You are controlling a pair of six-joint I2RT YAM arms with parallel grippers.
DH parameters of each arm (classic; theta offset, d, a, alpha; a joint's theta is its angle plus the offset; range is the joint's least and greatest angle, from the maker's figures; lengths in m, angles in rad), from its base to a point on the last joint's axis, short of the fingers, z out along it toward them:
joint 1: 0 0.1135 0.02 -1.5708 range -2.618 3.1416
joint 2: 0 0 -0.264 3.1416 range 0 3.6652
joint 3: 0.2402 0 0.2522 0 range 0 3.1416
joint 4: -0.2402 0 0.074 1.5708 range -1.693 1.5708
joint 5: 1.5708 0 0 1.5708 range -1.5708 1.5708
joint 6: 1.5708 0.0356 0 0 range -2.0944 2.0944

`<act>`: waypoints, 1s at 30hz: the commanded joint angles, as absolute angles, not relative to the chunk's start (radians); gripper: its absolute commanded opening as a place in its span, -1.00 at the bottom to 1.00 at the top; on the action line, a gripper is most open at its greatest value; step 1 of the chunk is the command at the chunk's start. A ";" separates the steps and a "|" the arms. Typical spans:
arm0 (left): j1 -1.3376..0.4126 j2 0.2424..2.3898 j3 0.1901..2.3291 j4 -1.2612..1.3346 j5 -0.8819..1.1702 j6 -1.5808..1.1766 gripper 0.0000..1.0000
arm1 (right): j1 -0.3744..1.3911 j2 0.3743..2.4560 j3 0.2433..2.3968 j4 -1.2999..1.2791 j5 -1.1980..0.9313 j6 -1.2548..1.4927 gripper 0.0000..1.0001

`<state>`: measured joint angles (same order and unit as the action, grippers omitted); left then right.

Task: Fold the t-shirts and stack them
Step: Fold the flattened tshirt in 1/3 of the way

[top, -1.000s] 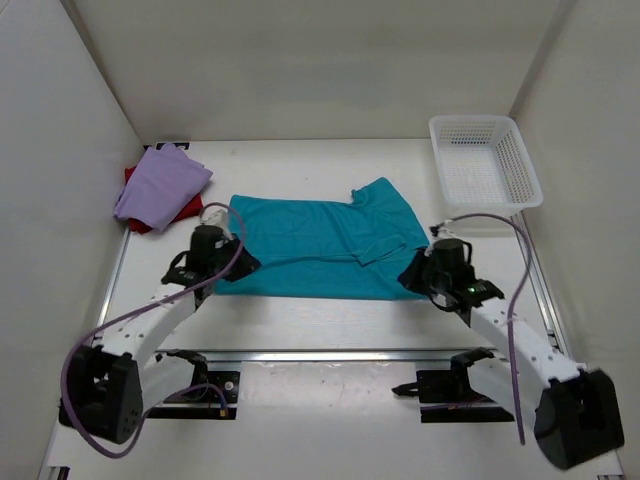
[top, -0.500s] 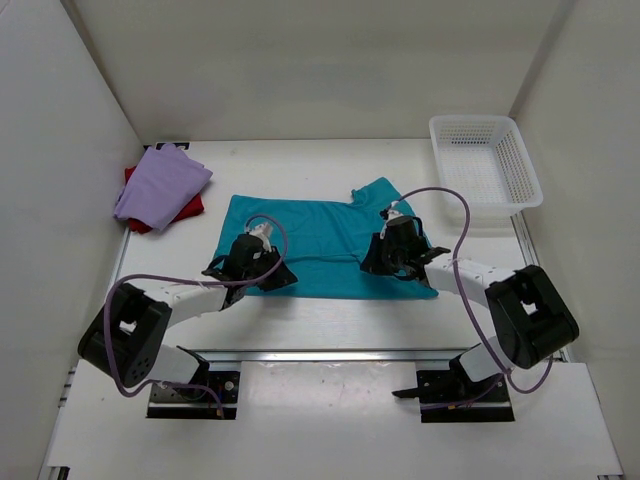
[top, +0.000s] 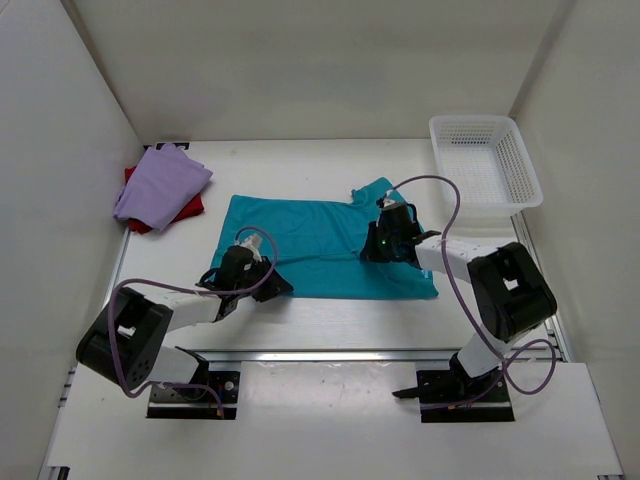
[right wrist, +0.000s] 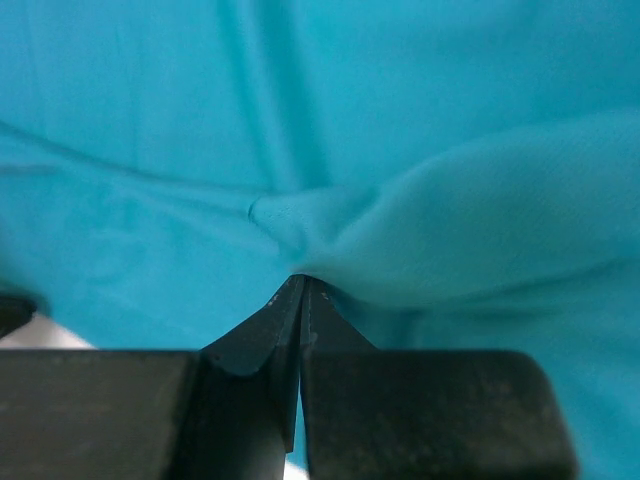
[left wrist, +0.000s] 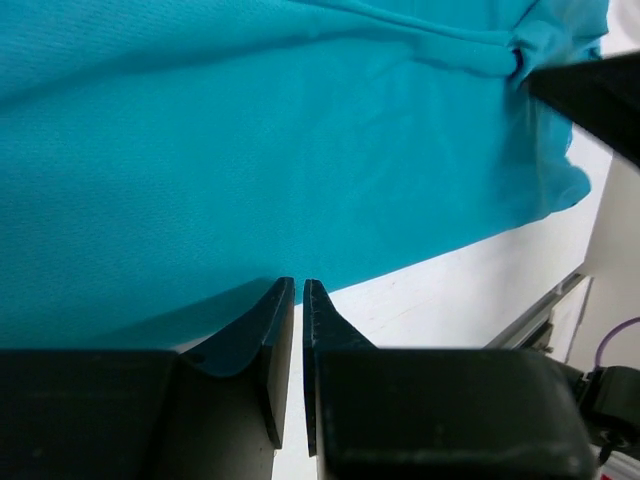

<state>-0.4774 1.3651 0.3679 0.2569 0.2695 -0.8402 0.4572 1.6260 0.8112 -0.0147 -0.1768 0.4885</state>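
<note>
Currently teal shirt [top: 300, 240] lies flat on bench [top: 330, 315], long axis left-right. Right pincer [right wrist: 302, 280] is closed tight, pinching a pucker near the right sleeve. Left pincer [left wrist: 298, 282] sits at near-left hem, jaws a slit apart, grip unclear. Cloth runs away from it.

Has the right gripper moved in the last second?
Yes. The right gripper, shut on the teal cloth t-shirt, has shifted left and slightly back, further left of the white plastic mesh basket.
</note>
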 commanded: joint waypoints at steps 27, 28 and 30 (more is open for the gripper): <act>-0.264 1.365 0.609 0.177 0.264 -0.888 -0.52 | 0.158 2.156 1.687 -0.208 -0.126 0.278 -0.52; -0.253 1.383 0.621 0.172 0.284 -0.888 -0.51 | 0.161 2.219 1.782 -0.237 -0.111 0.269 -0.51; -0.209 1.411 0.649 0.154 0.294 -0.875 -0.50 | 0.158 2.322 1.929 -0.363 -0.081 0.230 -0.44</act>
<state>-0.2554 1.3842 0.6029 0.2070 0.2726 -0.8970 0.1574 2.2326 1.7836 -0.2077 -0.1196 0.2939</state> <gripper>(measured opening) 0.247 0.271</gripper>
